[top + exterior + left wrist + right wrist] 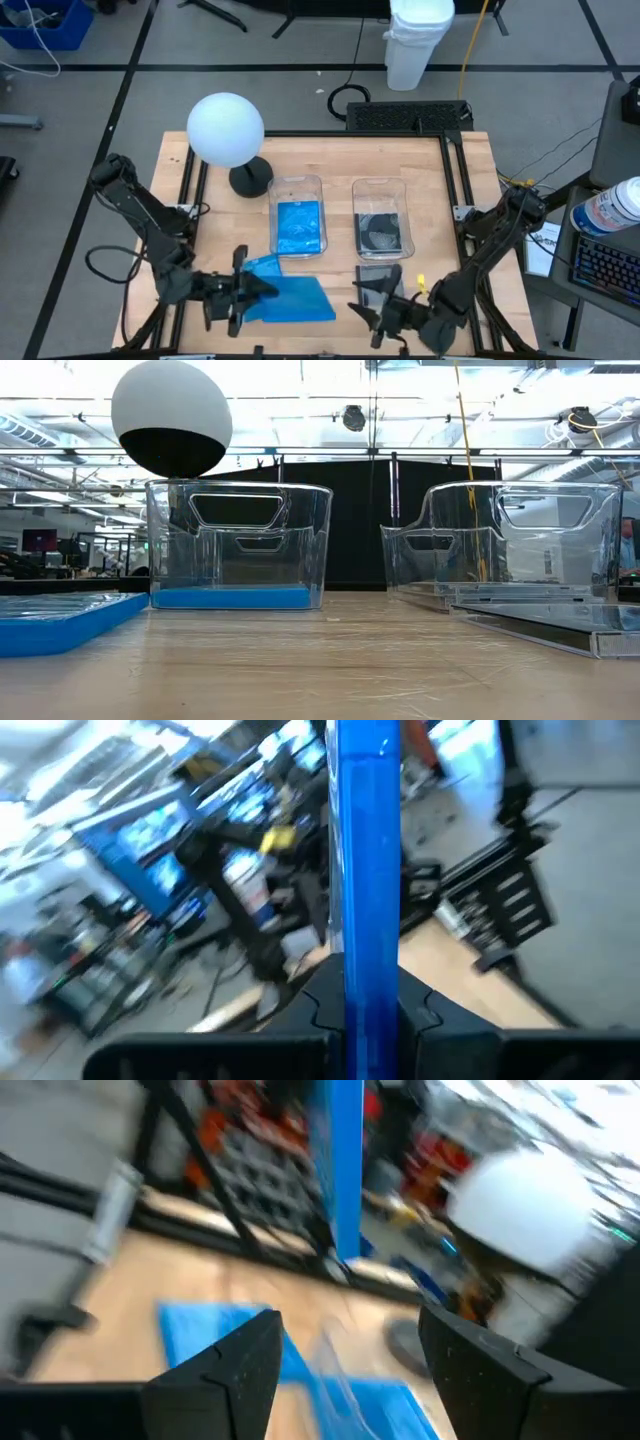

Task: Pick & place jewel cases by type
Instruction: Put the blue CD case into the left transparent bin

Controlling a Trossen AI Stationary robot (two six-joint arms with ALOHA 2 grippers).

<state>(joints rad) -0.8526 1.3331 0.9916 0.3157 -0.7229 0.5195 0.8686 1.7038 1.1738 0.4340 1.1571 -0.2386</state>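
My left gripper (243,290) is near the table's near edge, shut on a translucent blue jewel case (365,840), which shows edge-on in the left wrist view. More blue cases (298,300) lie flat on the table beside it. Others lie in the left clear bin (297,228). Dark cases (378,275) lie flat in front of the right clear bin (381,230), which holds dark ones. My right gripper (372,312) is open near these, touching nothing. In its wrist view its fingers (235,1365) point at the blue cases (215,1330). My left gripper pinches the blue jewel case between its two fingers (310,1010) by one edge (365,982). The fingers come at it about level, from the table's left. The case reaches straight out from them, its thin side facing the wrist camera. It looks lifted off the table.
A white globe lamp on a dark base (226,130) stands at the far left of the table, behind the left bin. A black frame (455,180) runs along the table's sides. Bare wood (330,660) lies in front of the bins.
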